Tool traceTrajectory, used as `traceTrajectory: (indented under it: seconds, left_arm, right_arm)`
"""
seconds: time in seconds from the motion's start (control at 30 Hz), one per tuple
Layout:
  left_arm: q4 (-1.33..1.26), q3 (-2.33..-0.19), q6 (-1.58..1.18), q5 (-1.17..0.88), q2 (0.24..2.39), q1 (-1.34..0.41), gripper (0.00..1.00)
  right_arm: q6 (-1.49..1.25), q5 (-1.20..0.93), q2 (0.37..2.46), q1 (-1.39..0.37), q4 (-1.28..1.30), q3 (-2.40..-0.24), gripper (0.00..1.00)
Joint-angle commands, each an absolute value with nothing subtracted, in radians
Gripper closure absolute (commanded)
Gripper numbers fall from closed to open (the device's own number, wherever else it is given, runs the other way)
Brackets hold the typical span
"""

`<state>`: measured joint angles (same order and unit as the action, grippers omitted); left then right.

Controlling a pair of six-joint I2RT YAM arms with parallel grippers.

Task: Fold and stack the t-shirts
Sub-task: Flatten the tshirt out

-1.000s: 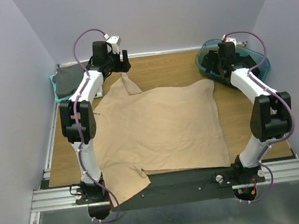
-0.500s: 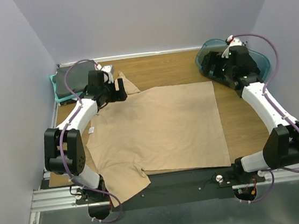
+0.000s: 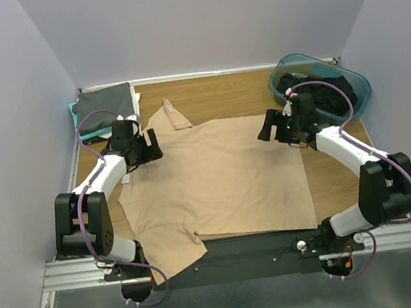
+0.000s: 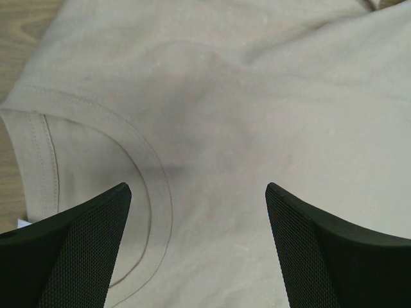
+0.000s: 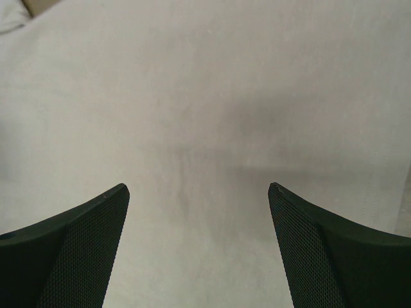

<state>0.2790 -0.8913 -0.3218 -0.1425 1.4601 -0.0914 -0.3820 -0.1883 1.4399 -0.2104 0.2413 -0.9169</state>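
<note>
A tan t-shirt (image 3: 216, 179) lies spread flat on the wooden table, collar at the left, one sleeve at the far side and one hanging over the near edge. My left gripper (image 3: 145, 147) is open above the collar (image 4: 144, 186), holding nothing. My right gripper (image 3: 271, 129) is open above the shirt's far right corner, over plain tan cloth (image 5: 205, 128), holding nothing. A folded pile with a dark grey shirt (image 3: 103, 102) on teal and white ones sits at the far left corner. A black shirt (image 3: 328, 91) lies in the teal tub.
The teal plastic tub (image 3: 361, 86) stands at the far right corner. A metal rail (image 3: 232, 255) runs along the near table edge by the arm bases. Purple walls close in left, right and behind.
Both arms have swung in from the far corners toward the tan shirt. The left gripper now hangs over the collar, the right over the far right corner. The shirt's left side has shifted slightly.
</note>
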Motion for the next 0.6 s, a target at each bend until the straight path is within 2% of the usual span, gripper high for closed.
traceTrajectory:
  seconds: [0.0,0.57]
  left_arm:
    - [0.204,-0.838,-0.371,-0.172,1.479,-0.078,0.07]
    - [0.077,-0.87,-0.399,-0.256,1.721,-0.078,0.08]
  right_arm:
    - [-0.42,-0.192,1.521,-0.215,0.258,-0.882,0.05]
    - [-0.52,0.012,1.723,-0.212,0.273,-0.911,0.05]
